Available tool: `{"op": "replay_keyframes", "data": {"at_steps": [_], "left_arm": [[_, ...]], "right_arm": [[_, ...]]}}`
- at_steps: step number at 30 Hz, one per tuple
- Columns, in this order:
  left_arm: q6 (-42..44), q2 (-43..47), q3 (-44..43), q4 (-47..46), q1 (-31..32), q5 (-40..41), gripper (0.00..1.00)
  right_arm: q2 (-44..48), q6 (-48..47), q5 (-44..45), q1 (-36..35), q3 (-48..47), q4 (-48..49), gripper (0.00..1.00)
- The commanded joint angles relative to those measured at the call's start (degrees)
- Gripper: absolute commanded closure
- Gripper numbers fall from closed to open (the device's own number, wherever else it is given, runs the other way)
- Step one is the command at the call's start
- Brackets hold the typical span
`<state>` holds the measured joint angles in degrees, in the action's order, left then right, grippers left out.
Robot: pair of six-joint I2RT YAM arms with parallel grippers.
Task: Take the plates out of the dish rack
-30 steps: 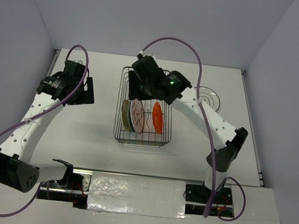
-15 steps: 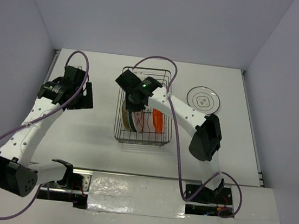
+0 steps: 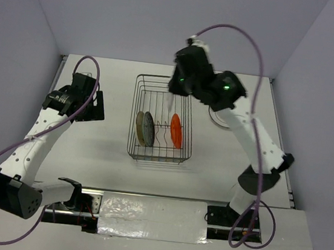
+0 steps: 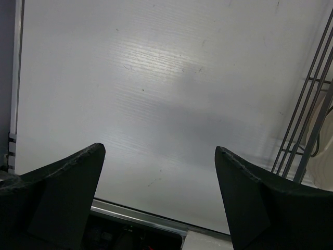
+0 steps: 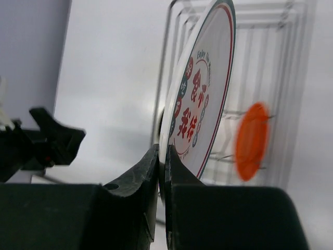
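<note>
Right fingers (image 5: 136,179) pinch the printed plate (image 5: 200,104) above the dish rack (image 3: 150,86); left fingers (image 4: 62,192) spread.

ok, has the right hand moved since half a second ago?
Yes. The right hand has lifted out of the dish rack's middle to above its far right corner, shut on a white patterned plate.

Dish rack (image 3: 158,93) thin dark wire; printed plate (image 5: 203,104) glossy, maybe ceramic.
</note>
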<state>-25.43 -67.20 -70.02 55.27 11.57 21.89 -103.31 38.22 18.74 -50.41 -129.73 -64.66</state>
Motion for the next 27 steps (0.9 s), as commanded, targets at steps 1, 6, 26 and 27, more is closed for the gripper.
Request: {"op": "replay_keyframes", "data": {"at_steps": [1,6,26,27], "left_arm": [[0.6,-0.6,-2.6,-1.7,0.2,-1.4,0.00],[-3.3,-3.5,-7.8,0.7,0.5,-4.8,0.01],[-16.4,-19.3,-30.3,14.1,20.1,-0.4,0.00],[-16.8,-19.5,-30.7,13.8,20.4,-0.6,0.01]], "right_arm": [[7.7,-6.9,9.9,9.1,3.6,-2.2,1.00],[-1.9,-16.3,17.5,21.8,7.1,-4.2,1.00],[-20.4,-22.3,9.2,32.4,6.8,4.7,0.12],[-18.6,-21.7,8.3,32.6,7.5,5.5,0.02]]}}
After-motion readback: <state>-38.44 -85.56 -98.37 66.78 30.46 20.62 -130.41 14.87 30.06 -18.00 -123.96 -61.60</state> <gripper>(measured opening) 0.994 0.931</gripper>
